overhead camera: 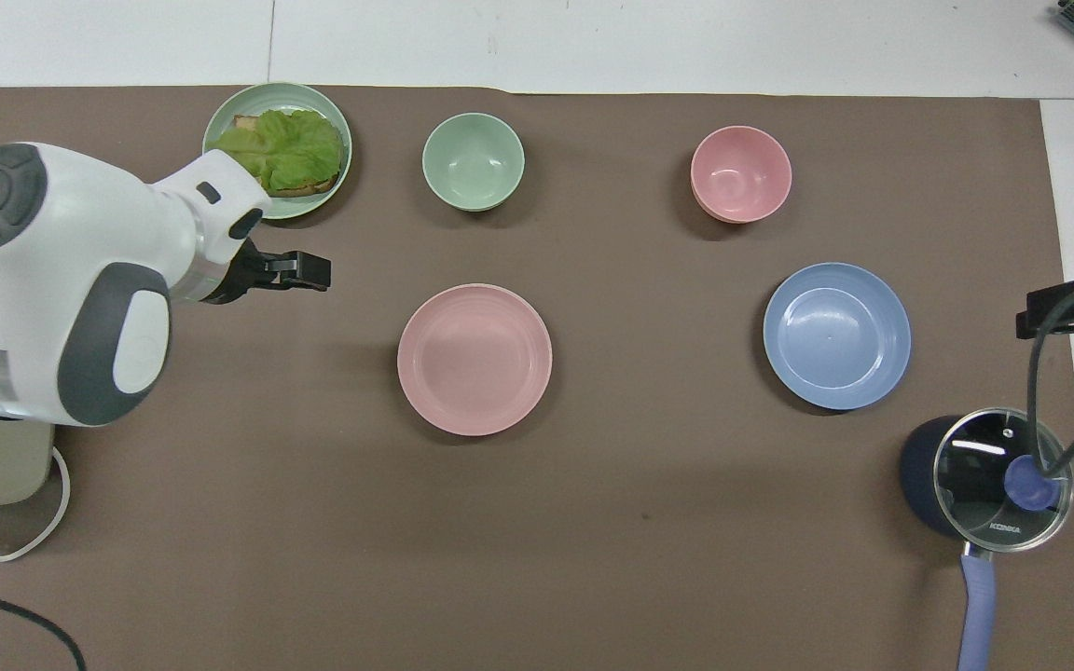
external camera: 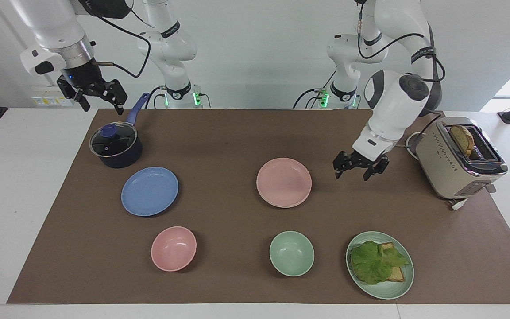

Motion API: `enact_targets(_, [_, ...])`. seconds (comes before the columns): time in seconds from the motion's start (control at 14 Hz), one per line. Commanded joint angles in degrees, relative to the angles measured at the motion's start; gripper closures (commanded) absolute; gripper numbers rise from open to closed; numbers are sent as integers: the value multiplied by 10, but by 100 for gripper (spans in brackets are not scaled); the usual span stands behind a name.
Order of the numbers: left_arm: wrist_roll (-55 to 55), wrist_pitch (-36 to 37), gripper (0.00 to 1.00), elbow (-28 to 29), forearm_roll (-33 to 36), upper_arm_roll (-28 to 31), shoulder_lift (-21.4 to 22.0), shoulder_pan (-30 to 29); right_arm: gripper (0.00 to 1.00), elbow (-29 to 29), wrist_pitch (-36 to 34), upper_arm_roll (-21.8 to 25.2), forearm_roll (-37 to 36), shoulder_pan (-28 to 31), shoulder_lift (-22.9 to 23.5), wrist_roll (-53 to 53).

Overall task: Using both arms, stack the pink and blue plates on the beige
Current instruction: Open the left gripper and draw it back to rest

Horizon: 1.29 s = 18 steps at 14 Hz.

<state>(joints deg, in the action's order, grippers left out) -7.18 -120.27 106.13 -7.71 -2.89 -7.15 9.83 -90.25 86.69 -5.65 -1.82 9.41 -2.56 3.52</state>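
Pink plate [external camera: 283, 182] atop beige, blue plate [external camera: 149, 191] apart
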Motion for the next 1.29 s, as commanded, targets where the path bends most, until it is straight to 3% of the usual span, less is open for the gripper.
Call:
enact_targets(0.0, [1, 35, 0, -1, 27, 15, 24, -10, 0, -14, 7, -3, 4, 6, -14, 6])
enact_targets(0.29, [-1, 100, 0, -14, 48, 67, 61, -10, 0, -14, 11, -4, 3, 3, -14, 7])
enact_targets(0.43, [2, 173, 0, -29, 54, 80, 81, -10, 0, -14, 13, -4, 4, 1, -13, 7])
enact_targets(0.86, [88, 287, 0, -98, 76, 96, 109, -24, 0, -12, 13, -5, 3, 1, -11, 6])
enact_targets(1.21, [84, 333, 0, -99, 76, 93, 129, -24, 0, -16, 33, -3, 2, 7, -12, 4])
